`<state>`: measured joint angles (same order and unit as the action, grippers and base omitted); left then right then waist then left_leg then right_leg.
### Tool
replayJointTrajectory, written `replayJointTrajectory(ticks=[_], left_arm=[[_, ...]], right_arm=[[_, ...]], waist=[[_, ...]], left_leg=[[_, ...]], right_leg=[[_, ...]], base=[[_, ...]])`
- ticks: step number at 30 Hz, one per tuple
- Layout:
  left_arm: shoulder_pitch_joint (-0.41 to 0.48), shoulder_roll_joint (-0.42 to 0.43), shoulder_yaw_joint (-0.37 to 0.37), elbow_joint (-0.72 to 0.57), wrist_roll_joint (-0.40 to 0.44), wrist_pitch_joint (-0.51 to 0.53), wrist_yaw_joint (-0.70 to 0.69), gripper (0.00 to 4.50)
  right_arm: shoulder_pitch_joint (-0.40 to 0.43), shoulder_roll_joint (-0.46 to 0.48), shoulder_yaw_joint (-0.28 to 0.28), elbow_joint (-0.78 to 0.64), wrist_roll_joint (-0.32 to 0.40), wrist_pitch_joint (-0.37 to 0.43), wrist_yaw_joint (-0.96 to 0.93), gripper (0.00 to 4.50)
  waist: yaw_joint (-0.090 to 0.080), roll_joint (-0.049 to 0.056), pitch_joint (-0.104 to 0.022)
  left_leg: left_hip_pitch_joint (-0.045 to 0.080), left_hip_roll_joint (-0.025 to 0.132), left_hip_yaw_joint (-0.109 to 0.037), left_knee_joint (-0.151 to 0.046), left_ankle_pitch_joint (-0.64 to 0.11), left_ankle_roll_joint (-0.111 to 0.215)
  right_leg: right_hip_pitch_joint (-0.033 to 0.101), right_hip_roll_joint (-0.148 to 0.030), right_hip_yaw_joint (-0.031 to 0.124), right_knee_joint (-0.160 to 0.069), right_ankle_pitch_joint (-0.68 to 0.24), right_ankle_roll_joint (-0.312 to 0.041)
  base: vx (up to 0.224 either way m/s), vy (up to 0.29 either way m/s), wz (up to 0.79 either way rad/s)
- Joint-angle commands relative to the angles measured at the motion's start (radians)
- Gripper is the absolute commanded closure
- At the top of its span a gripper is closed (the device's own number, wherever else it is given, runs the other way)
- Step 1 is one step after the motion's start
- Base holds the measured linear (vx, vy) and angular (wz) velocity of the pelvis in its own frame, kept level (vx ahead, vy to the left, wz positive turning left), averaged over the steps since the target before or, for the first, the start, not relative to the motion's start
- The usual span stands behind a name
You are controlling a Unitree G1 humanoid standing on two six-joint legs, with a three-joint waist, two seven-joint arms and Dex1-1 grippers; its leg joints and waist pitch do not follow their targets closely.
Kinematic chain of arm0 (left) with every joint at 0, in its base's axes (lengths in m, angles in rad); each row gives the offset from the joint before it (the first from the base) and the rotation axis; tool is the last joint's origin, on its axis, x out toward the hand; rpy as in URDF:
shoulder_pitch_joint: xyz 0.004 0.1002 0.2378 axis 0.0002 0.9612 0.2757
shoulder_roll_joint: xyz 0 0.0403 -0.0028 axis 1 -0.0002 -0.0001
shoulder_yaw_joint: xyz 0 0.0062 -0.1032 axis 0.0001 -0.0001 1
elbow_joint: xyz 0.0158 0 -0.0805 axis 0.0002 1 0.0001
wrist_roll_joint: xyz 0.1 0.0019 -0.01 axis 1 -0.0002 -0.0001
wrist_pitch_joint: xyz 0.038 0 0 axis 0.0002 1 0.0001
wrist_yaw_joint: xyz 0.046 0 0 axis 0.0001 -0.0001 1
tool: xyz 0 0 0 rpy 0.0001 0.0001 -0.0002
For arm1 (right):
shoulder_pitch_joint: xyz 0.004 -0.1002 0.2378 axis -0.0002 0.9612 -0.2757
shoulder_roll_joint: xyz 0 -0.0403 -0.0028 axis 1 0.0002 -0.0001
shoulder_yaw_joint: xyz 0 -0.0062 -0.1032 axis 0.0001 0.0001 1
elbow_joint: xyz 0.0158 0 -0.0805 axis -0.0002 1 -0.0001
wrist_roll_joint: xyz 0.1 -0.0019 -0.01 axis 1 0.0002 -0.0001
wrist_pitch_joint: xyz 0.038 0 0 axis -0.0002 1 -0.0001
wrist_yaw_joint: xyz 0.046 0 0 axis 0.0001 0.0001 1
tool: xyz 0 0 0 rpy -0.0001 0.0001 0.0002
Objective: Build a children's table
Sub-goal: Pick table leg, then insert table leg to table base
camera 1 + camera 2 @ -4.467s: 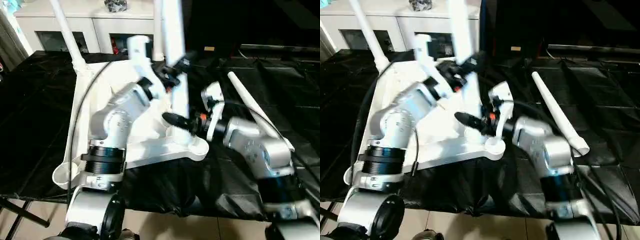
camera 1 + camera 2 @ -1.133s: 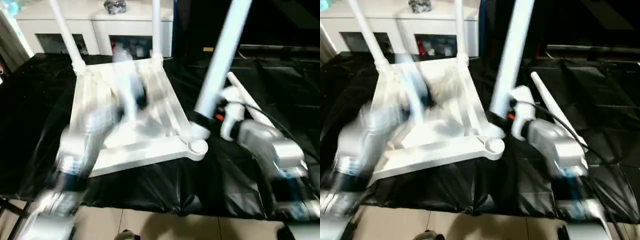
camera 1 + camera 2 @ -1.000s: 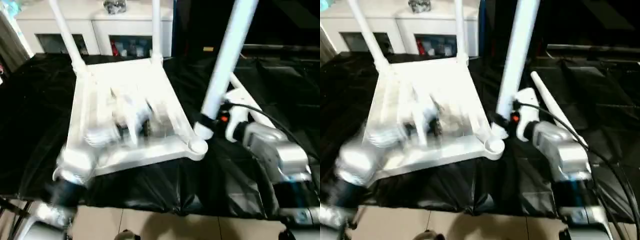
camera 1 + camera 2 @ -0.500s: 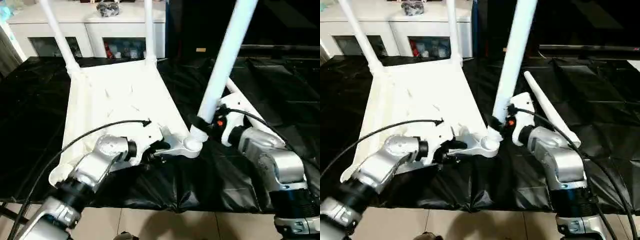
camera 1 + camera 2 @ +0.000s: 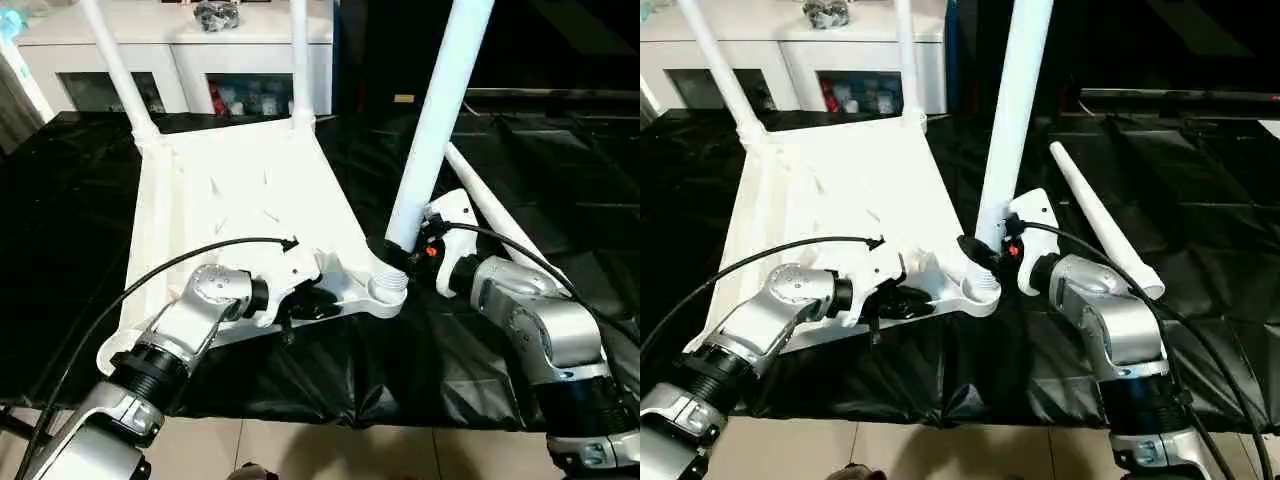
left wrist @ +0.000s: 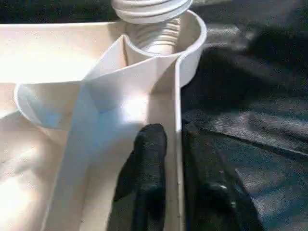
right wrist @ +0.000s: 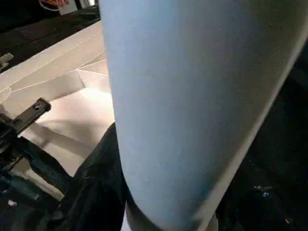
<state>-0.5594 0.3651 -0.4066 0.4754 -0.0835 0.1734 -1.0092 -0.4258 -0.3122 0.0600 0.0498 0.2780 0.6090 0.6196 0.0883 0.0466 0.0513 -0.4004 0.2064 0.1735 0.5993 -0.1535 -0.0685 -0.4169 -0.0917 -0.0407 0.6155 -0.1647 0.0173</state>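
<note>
At the near corner socket (image 5: 388, 289), right gripper (image 5: 400, 252) jaws clamp the stiff, light-looking leg (image 5: 437, 110) low; left gripper (image 6: 166, 144) jaws pinch the tabletop (image 5: 240, 190) rim wall.

This looks like a home-like room set up for robot trials. A white cabinet (image 5: 190, 60) with glass doors stands past the desk's far edge, small coloured items behind its panes and a dark object on top. The desk (image 5: 60, 230) is draped in black sheeting, and pale floor tiles (image 5: 330, 450) show below its near edge.
</note>
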Motion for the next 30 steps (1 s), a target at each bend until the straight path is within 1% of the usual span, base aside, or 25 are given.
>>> replayJointTrajectory(ticks=[1, 3, 5, 10, 11, 13, 14, 16, 17, 18, 19, 21, 22, 25, 26, 27, 28, 30], left_arm=[[-0.009, 0.012, 0.013, 0.008, 0.009, -0.006, -0.020, 4.23], [-0.007, 0.018, 0.006, 0.010, 0.014, -0.003, -0.033, 4.46], [-0.005, 0.023, -0.001, 0.012, 0.021, -0.004, -0.036, 4.50], [-0.004, 0.022, 0.004, 0.023, 0.028, -0.003, -0.038, 4.50], [-0.006, 0.021, 0.008, 0.023, 0.026, 0.000, -0.037, 4.50], [-0.007, 0.018, 0.015, 0.020, 0.018, 0.014, -0.039, 4.50], [-0.008, 0.016, 0.019, 0.017, 0.013, 0.022, -0.040, 4.50], [-0.008, 0.010, 0.027, 0.010, 0.001, 0.041, -0.039, 4.50], [-0.007, -0.004, 0.039, -0.002, -0.013, 0.066, -0.031, 4.50], [-0.007, -0.005, 0.040, -0.003, -0.014, 0.067, -0.030, 4.50], [-0.007, -0.011, 0.043, -0.007, -0.016, 0.074, -0.025, 4.50], [-0.007, -0.020, 0.048, -0.007, -0.016, 0.081, -0.013, 4.50], [-0.007, -0.021, 0.049, -0.006, -0.015, 0.081, -0.009, 4.50], [-0.007, -0.025, 0.054, -0.009, -0.018, 0.084, -0.008, 4.50], [-0.009, -0.030, 0.060, -0.015, -0.022, 0.104, 0.001, 4.50], [-0.011, -0.032, 0.063, -0.019, -0.023, 0.118, 0.009, 4.50], [-0.011, -0.032, 0.063, -0.020, -0.023, 0.119, 0.010, 4.50], [-0.016, -0.043, 0.075, -0.030, -0.017, 0.154, 0.036, 4.50]], right_arm=[[-0.017, -0.008, 0.021, 0.003, -0.001, 0.012, 0.018, 2.59], [-0.021, -0.017, 0.041, 0.014, -0.003, 0.016, 0.039, 2.59], [-0.025, -0.020, 0.046, 0.025, -0.007, 0.012, 0.046, 2.59], [-0.057, -0.025, 0.058, 0.090, -0.019, 0.003, 0.072, 2.59], [-0.062, -0.027, 0.061, 0.100, -0.019, 0.004, 0.074, 2.59], [-0.069, -0.029, 0.065, 0.120, -0.021, 0.001, 0.081, 2.59], [-0.073, -0.031, 0.067, 0.133, -0.023, 0.000, 0.084, 2.59], [-0.080, -0.032, 0.072, 0.155, -0.028, -0.003, 0.089, 2.59], [-0.094, -0.029, 0.076, 0.203, -0.034, -0.011, 0.101, 2.59], [-0.095, -0.029, 0.076, 0.207, -0.035, -0.012, 0.102, 2.59], [-0.100, -0.027, 0.080, 0.225, -0.040, -0.019, 0.106, 2.59], [-0.110, -0.024, 0.087, 0.263, -0.052, -0.034, 0.114, 2.59], [-0.112, -0.024, 0.087, 0.268, -0.052, -0.035, 0.116, 2.59], [-0.118, -0.020, 0.085, 0.295, -0.055, -0.052, 0.116, 2.59], [-0.119, -0.019, 0.082, 0.307, -0.053, -0.056, 0.116, 2.59], [-0.117, -0.019, 0.083, 0.307, -0.052, -0.056, 0.117, 2.59], [-0.117, -0.020, 0.083, 0.307, -0.052, -0.056, 0.118, 2.59], [-0.113, -0.023, 0.083, 0.303, -0.050, -0.059, 0.127, 2.59]], waist=[[0.002, -0.008, -0.074], [0.002, -0.009, -0.074], [0.002, -0.009, -0.073], [0.002, -0.011, -0.073], [0.000, -0.013, -0.073], [0.001, -0.011, -0.072], [0.001, -0.014, -0.072], [0.000, -0.014, -0.071], [-0.002, -0.021, -0.072], [-0.002, -0.019, -0.071], [-0.001, -0.019, -0.070], [-0.003, -0.024, -0.069], [-0.002, -0.022, -0.069], [-0.002, -0.024, -0.070], [-0.003, -0.026, -0.069], [-0.002, -0.024, -0.068], [-0.003, -0.024, -0.068], [-0.003, -0.025, -0.068]], left_leg=[[0.026, 0.006, 0.002, -0.074, -0.280, -0.031], [0.026, 0.007, 0.001, -0.075, -0.285, -0.031], [0.026, 0.006, 0.001, -0.074, -0.287, -0.029], [0.026, 0.007, 0.001, -0.075, -0.295, -0.033], [0.025, 0.006, 0.001, -0.075, -0.294, -0.032], [0.026, 0.007, 0.001, -0.075, -0.294, -0.032], [0.026, 0.007, 0.001, -0.075, -0.296, -0.031], [0.026, 0.007, 0.000, -0.076, -0.297, -0.032], [0.025, 0.007, 0.001, -0.075, -0.297, -0.031], [0.025, 0.006, 0.001, -0.075, -0.299, -0.030], [0.027, 0.007, 0.002, -0.075, -0.305, -0.029], [0.025, 0.006, 0.001, -0.076, -0.310, -0.029], [0.026, 0.007, 0.000, -0.076, -0.312, -0.029], [0.027, 0.007, 0.001, -0.076, -0.314, -0.029], [0.028, 0.007, 0.001, -0.077, -0.319, -0.027], [0.027, 0.007, 0.000, -0.078, -0.324, -0.028], [0.028, 0.007, 0.000, -0.079, -0.328, -0.029], [0.029, 0.007, 0.000, -0.079, -0.332, -0.030]], right_leg=[[0.045, -0.033, 0.023, -0.074, -0.266, -0.175], [0.046, -0.033, 0.022, -0.074, -0.271, -0.175], [0.044, -0.033, 0.023, -0.076, -0.279, -0.174], [0.044, -0.035, 0.022, -0.076, -0.297, -0.173], [0.045, -0.035, 0.023, -0.076, -0.298, -0.174], [0.043, -0.035, 0.023, -0.078, -0.305, -0.173], [0.044, -0.036, 0.023, -0.077, -0.313, -0.173], [0.044, -0.035, 0.022, -0.078, -0.324, -0.169], [0.044, -0.036, 0.021, -0.077, -0.323, -0.171], [0.044, -0.036, 0.021, -0.076, -0.326, -0.175], [0.041, -0.036, 0.022, -0.080, -0.343, -0.171], [0.043, -0.036, 0.021, -0.081, -0.354, -0.167], [0.043, -0.036, 0.021, -0.082, -0.359, -0.165], [0.041, -0.035, 0.021, -0.083, -0.358, -0.162], [0.041, -0.036, 0.021, -0.084, -0.365, -0.162], [0.041, -0.036, 0.021, -0.085, -0.371, -0.161], [0.041, -0.035, 0.021, -0.085, -0.373, -0.160], [0.041, -0.035, 0.021, -0.085, -0.374, -0.159]], base=[[0.000, 0.000, 0.00], [0.000, 0.000, 0.00], [0.000, 0.000, 0.00], [0.000, 0.000, 0.00], [0.000, 0.000, 0.00], [0.000, 0.000, 0.00], [0.000, 0.000, 0.00], [0.000, 0.000, 0.00], [0.000, 0.000, 0.00], [0.000, 0.000, 0.00], [0.000, 0.000, 0.00], [0.000, 0.000, 0.00], [0.000, 0.000, 0.00], [0.000, 0.000, 0.00], [0.000, 0.000, 0.00], [0.000, 0.000, 0.00], [0.000, 0.000, 0.00], [0.000, 0.000, 0.00]])
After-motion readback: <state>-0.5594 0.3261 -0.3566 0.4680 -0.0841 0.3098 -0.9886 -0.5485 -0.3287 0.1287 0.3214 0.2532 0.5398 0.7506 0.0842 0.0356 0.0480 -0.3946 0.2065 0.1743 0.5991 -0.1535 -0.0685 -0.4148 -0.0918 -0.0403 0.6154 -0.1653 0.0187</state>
